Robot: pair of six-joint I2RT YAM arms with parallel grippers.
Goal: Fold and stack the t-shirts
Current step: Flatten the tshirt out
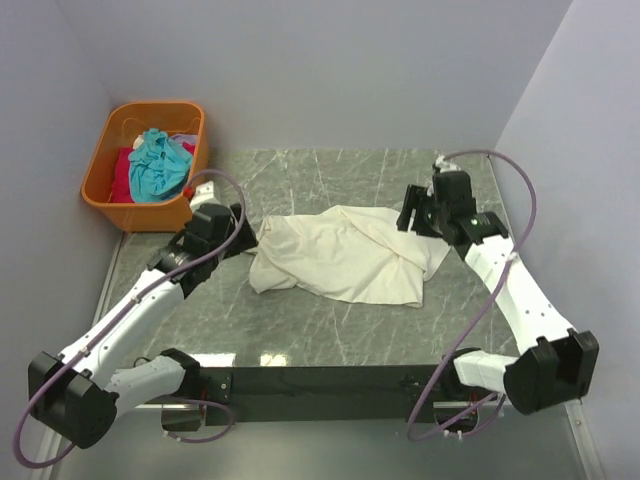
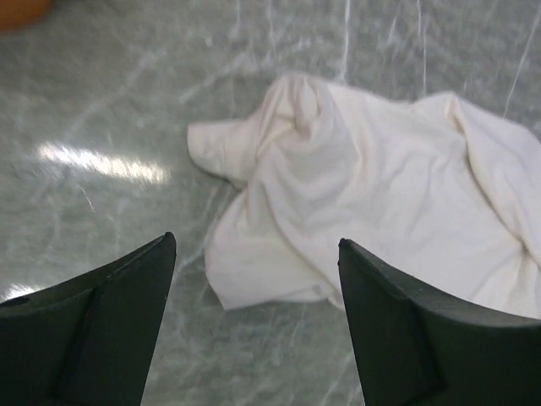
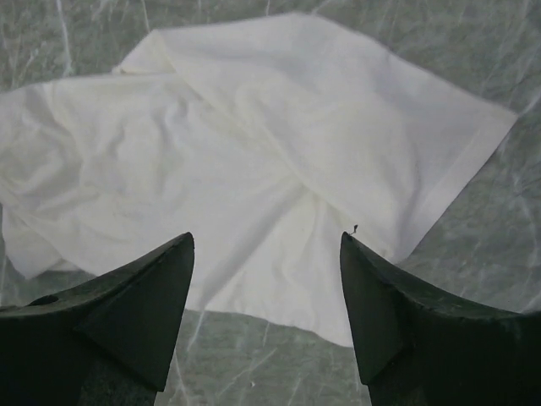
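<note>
Item: cream t-shirt (image 1: 340, 255), rumpled, right of the orange basket (image 1: 140, 215). My left gripper (image 2: 255, 245) on its basket side, my right gripper (image 3: 266, 238) on the side away from the basket: both gape wide, empty. Step: flattening (my judgement); next needs corner grasps. Only the overhead view shows the teal t-shirt (image 1: 155, 165) and red t-shirt (image 1: 122, 168) inside the basket.

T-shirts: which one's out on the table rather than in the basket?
The cream t-shirt, lying crumpled on the marble table; the teal t-shirt and red t-shirt sit in the orange basket.
</note>
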